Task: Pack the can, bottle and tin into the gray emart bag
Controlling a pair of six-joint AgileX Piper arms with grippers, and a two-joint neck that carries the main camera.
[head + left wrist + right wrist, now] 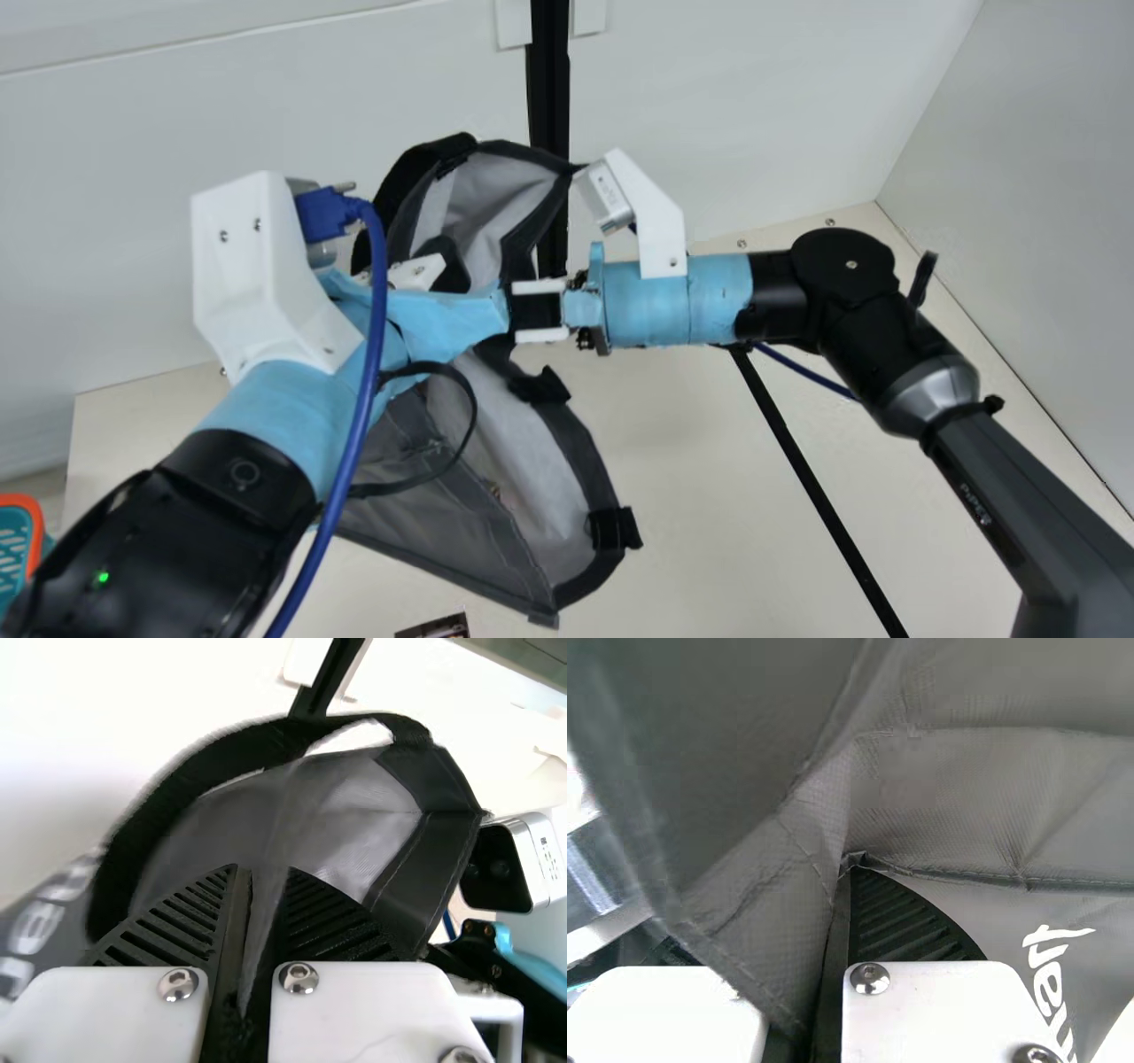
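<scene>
Carefully now: spread the bag before packing

Well, I judge the step in hand to be opening the bag [532,452]. It is held up by both grippers over the table's left half, between and beneath my arms. On its left side, my left gripper [260,870] is clamped on a fold of its cloth. I'd keep that pinch steady and avoid snagging the black handle [142,824], which arches over the bag's far part. At its right side, my right gripper [834,873] looks closed on cloth too, with a fold over one finger. The grippers nearly meet, so I'd ease them apart slowly, drawing the folds outward until the mouth gapes; a hard tug could slip the cloth or drag the bag over.

Left of the bag, the basket [37,523] sits well apart. The blue cable [368,354] and my left arm [266,416] cross before its left side, and a thin loop [474,416] hangs over it, likely to catch. Just below it lies a dark item [434,629], too cropped to identify. My right arm [673,301] bars entry from its right.
</scene>
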